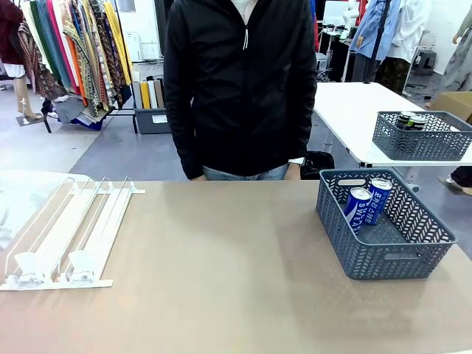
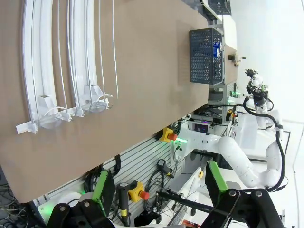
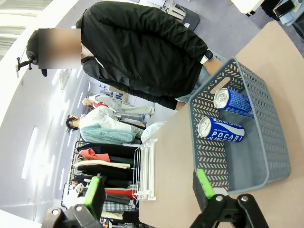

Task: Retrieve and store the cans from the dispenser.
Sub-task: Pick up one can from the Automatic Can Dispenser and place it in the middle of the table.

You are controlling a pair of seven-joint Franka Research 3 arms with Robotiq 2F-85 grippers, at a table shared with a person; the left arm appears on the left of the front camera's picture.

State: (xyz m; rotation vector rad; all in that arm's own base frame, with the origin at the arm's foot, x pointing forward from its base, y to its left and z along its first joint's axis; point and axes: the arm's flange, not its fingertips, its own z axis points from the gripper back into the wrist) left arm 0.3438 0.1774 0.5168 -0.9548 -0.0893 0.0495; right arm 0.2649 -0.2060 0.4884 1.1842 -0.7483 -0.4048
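The white dispenser [image 1: 74, 228] lies at the table's left side, and I see no can in its lanes. Two blue cans [image 1: 359, 209] [image 1: 380, 198] lie in the grey basket [image 1: 391, 262] at the right. In the left wrist view my left gripper [image 2: 159, 185] is open with nothing between its fingers, off the table's near edge, with the dispenser [image 2: 61, 61] ahead. In the right wrist view my right gripper [image 3: 149, 187] is open and holds nothing, hovering clear of the basket, at whose far end the two cans [image 3: 221, 129] [image 3: 232, 100] lie side by side.
A person in a black jacket [image 1: 240, 88] stands at the table's far edge, between dispenser and basket. A second grey basket [image 1: 424, 136] holding cans sits on a white table behind. The right arm [image 2: 247, 161] appears in the left wrist view.
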